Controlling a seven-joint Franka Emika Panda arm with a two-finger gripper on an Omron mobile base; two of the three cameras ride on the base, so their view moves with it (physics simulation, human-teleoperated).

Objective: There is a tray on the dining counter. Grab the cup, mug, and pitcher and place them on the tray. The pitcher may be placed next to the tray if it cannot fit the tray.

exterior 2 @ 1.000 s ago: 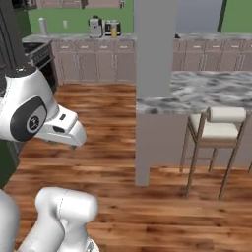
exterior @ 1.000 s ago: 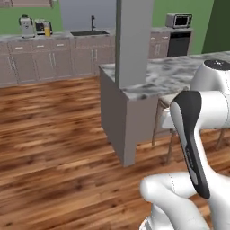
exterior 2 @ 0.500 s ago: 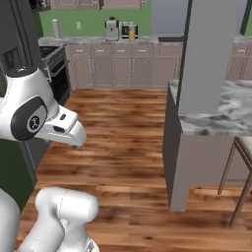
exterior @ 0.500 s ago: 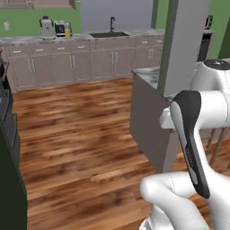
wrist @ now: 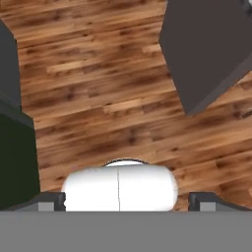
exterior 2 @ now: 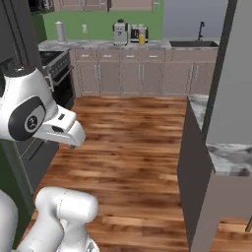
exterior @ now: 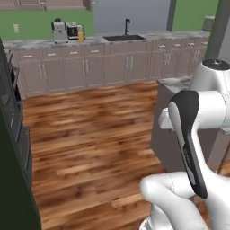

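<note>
Travel step, judged from the layout: nothing held, tool (wrist: 127,201) with its tips spread wide apart over bare wooden floor (wrist: 98,93).

Likely pitcher (exterior 2: 142,35), a yellow-orange cylinder, at 12 o'clock in the right base view, on the far desk (exterior 2: 103,45), just beside the toaster (exterior 2: 134,33) and near the coffee machine (exterior 2: 120,32).

To do this well:
- Roll straight across the open floor toward 12 o'clock and stop square to the brown cabinets.
- Keep the arm tucked until close, and the tips wide for that broad body.

Around and in the way:
- End of the dining desk (exterior 2: 229,157) with its grey pillar (exterior 2: 227,69) close at 3 o'clock; swing wide of that corner.
- Dark oven range (exterior 2: 55,74) at 10 o'clock.
- Sink faucet (exterior: 127,26) at 1 o'clock in the left base view, well apart from the pitcher.
</note>
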